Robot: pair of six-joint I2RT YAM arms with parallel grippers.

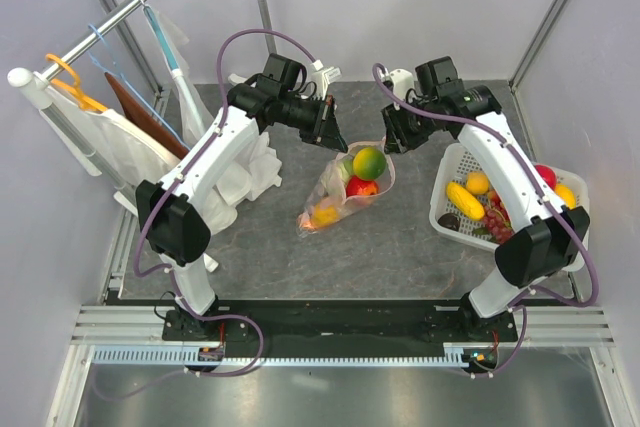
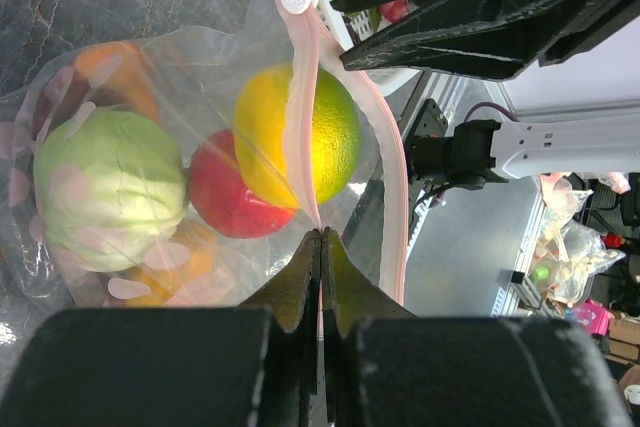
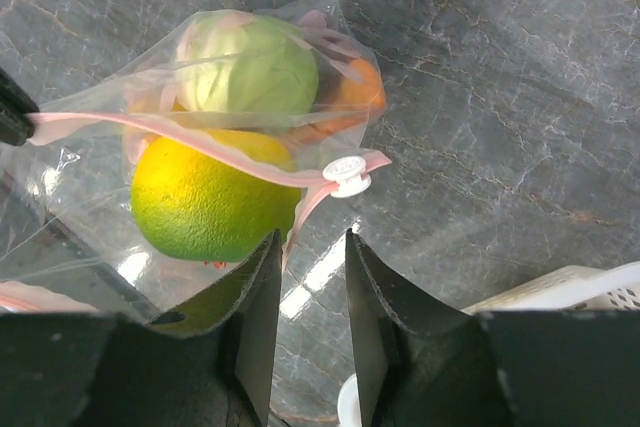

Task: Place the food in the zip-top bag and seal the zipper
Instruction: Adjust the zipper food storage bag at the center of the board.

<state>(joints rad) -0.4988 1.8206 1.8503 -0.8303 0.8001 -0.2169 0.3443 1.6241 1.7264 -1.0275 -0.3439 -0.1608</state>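
Observation:
The zip-top bag (image 1: 340,197) lies mid-table with its mouth lifted. It holds a green cabbage (image 2: 105,187), a red apple (image 2: 225,197), a yellow-green round fruit (image 2: 275,132) and orange pieces (image 1: 325,214). My left gripper (image 2: 320,232) is shut on the pink-red zipper strip at the bag's far end and holds it up. The mouth is open, with the two strips apart. The white slider tab (image 3: 347,171) sits at the end near my right gripper (image 3: 310,247), which is open and empty just short of the tab. In the top view the left gripper (image 1: 335,132) and right gripper (image 1: 392,137) flank the mouth.
A white slatted basket (image 1: 437,209) at the right holds several toy foods, and its rim shows in the right wrist view (image 3: 560,287). A clothes rail with hangers and white cloth (image 1: 100,137) stands at the left. White cloth also lies under the left arm.

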